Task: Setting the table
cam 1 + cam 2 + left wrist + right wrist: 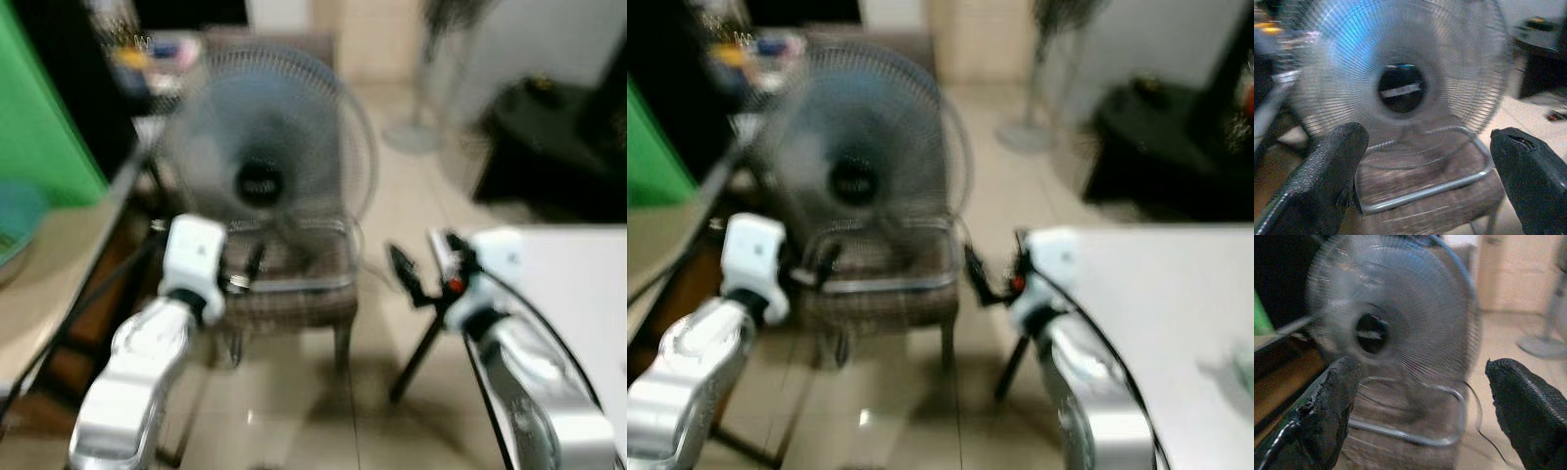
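Both arms raised with nothing held, left gripper point(1425, 186) and right gripper point(1420, 416) each with jaws wide. All views are blurred, so walking on risks clipping the fan point(263, 162) standing on the chair point(294, 284) dead ahead, or its trailing cord. White table point(1176, 313) lies close at right; a small unclear item sits near its right edge, open floor point(392, 215) between.

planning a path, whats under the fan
The fan stands on a brown padded chair. Its base is blurred; tiled floor lies beneath the chair.
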You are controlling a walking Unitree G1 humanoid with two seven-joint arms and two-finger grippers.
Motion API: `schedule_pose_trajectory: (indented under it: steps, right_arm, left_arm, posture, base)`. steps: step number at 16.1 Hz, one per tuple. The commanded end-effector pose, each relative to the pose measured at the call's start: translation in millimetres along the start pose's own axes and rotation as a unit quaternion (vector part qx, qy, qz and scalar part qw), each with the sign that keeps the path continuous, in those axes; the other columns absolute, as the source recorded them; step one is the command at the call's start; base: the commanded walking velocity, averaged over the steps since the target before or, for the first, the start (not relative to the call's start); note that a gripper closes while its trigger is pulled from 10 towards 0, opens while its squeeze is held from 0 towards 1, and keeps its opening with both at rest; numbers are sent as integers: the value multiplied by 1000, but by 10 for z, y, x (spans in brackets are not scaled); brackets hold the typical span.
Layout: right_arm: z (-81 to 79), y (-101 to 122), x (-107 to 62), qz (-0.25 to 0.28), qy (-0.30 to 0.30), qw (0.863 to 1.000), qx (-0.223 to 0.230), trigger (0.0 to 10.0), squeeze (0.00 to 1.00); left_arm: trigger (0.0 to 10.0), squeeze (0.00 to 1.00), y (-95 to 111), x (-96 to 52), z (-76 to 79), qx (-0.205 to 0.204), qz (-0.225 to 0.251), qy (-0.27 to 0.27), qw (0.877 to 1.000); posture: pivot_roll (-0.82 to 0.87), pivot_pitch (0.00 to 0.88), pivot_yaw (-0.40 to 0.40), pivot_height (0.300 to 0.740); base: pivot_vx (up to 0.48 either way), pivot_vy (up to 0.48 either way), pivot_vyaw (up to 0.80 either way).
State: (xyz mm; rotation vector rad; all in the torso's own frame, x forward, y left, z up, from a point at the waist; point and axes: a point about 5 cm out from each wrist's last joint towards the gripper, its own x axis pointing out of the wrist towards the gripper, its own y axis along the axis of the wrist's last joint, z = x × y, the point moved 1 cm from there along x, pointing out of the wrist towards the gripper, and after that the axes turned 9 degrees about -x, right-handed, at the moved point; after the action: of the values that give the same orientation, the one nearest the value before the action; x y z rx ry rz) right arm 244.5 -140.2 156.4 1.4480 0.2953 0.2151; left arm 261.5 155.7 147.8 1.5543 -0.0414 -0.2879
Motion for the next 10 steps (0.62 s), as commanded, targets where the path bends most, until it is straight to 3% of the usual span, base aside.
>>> schedule_pose_trajectory:
  steps: [1, 3, 5, 8, 10]
  right_arm:
    - [40, 9, -6, 1, -9, 1000, -2, 10000, 1000]
    - [29, -60, 33, -10, 11, 1000, 7, 10000, 1000]
    - [-15, -128, 68, -24, 27, 999, 28, 10000, 1000]
    - [37, -135, 24, -25, 6, 999, 42, 10000, 1000]
    - [24, -155, 55, -29, 12, 999, 42, 10000, 1000]
  left_arm:
    - [10000, 0, 41, 9, 54, 3, 12, -6, 1000]
    - [10000, 0, 85, -57, 87, 13, 26, -4, 1000]
    - [10000, 0, 85, -142, 37, 16, 28, 5, 999]
    - [10000, 0, 148, -53, -3, 14, 43, 13, 999]
    - [10000, 0, 160, -105, -8, 9, 45, 14, 999]
  posture:
    - [102, 0, 48, 740]
    - [169, 0, 8, 740]
    - [149, 0, 19, 740]
    - [142, 0, 29, 740]
    - [158, 0, 24, 740]
  base:
    - [0, 0, 800]
    - [0, 0, 800]
    - [0, 0, 800]
    - [0, 0, 800]
    - [0, 0, 800]
